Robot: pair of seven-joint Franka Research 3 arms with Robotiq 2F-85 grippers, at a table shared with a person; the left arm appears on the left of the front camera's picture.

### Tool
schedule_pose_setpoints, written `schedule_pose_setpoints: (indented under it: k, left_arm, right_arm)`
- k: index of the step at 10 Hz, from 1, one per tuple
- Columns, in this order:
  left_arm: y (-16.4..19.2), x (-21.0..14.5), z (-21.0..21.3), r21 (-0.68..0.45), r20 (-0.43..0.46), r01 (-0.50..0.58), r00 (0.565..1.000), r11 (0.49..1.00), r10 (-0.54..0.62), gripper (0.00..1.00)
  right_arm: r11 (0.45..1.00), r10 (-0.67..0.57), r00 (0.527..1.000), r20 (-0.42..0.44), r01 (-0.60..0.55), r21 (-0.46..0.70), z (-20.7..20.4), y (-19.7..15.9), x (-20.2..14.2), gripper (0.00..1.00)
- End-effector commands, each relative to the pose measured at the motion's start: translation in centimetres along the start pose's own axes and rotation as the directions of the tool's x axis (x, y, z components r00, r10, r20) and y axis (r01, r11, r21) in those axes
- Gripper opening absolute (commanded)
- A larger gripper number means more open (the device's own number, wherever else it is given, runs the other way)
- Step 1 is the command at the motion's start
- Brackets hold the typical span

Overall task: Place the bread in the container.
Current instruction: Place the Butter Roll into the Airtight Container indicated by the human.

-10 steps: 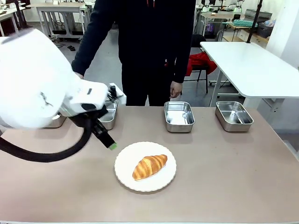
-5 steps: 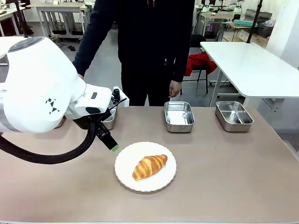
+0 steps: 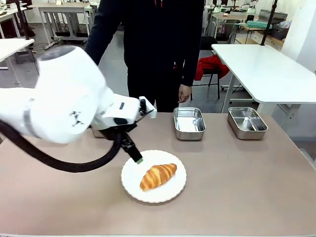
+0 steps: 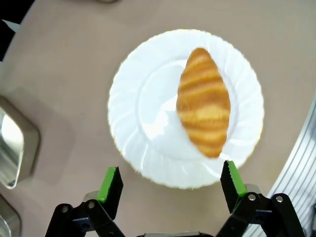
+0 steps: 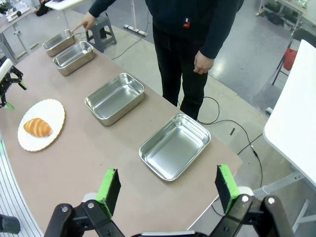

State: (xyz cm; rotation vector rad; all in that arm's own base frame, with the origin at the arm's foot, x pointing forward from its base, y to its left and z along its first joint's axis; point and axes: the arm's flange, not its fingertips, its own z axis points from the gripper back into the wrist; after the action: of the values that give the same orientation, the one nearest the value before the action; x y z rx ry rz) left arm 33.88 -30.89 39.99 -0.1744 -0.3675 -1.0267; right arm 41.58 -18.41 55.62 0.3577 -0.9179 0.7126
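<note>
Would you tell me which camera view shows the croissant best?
The left wrist view: the croissant lies whole, close and unblocked on its plate. The front view shows it smaller; the right wrist view, tiny.

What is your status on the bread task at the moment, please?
Left gripper open, above plate rim, short of croissant. Right gripper open, empty. Croissant on plate, untouched. Person's hand points at end pan.

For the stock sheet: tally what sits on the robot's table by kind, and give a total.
Steel pans: 4
White plate: 1
Croissant: 1
Total: 6
</note>
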Motion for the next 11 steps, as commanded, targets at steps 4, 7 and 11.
schedule_pose_setpoints:
  k: [4, 7, 11]
  left_arm:
    - [-2.2, 5.0, -4.8, -0.028, -0.105, -0.078, 0.992, 0.997, 0.075, 1.0]
    - [-3.5, 5.4, -5.4, -0.081, -0.15, -0.09, 0.986, 0.993, 0.077, 1.0]
    - [-4.2, 5.3, -8.1, -0.073, -0.19, -0.073, 0.98, 0.995, 0.058, 1.0]
  right_arm:
    - [1.0, 0.007, 1.0, 0.016, -0.007, 0.001, 0.0, -0.1, 0.2, 1.0]
    - [1.0, 0.007, 1.0, 0.016, -0.007, 0.001, 0.0, -0.1, 0.2, 1.0]
    - [1.0, 0.007, 1.0, 0.016, -0.007, 0.001, 0.0, -0.1, 0.2, 1.0]
